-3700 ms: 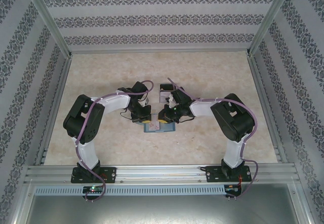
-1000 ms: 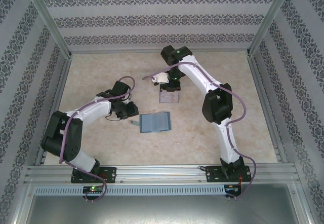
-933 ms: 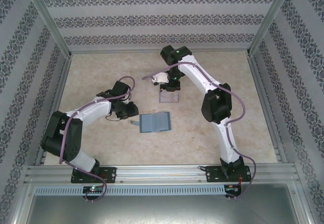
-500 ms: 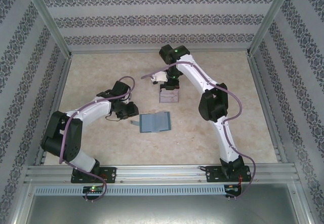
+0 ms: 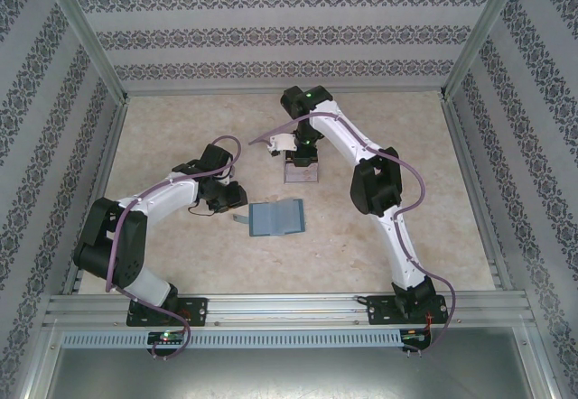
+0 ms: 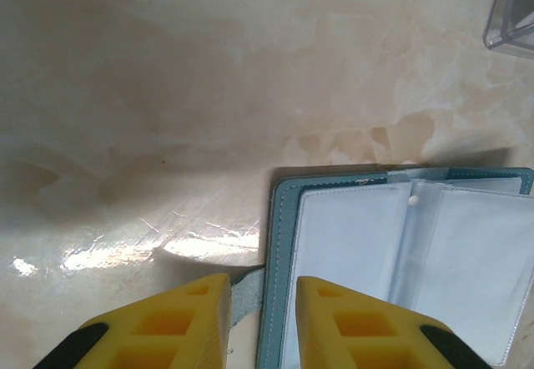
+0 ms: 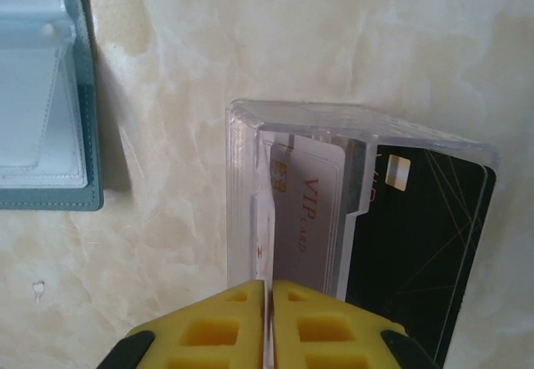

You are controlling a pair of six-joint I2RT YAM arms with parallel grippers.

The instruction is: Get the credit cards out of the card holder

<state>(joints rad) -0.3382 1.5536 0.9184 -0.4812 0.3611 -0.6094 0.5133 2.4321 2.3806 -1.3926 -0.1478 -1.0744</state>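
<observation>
While in tray (image 7: pixel 247 148), cards (image 7: pixel 304 210) near tool (image 7: pixel 269 315)

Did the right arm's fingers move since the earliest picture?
Yes. The right fingers have gone from the wallet to the clear tray, away from the near rail, towards the back wall.

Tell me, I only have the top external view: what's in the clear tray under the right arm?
Observer: Two cards are in the clear tray: a pale card printed VIP and a black card.
Operator: Anything left in the card holder?
Observer: Left wrist view: the open card holder shows clear pockets that look empty; its right end is cut off.
Operator: And the left pincer?
Observer: The left pincer is part open and empty, above the table just off the holder's left edge.
</observation>
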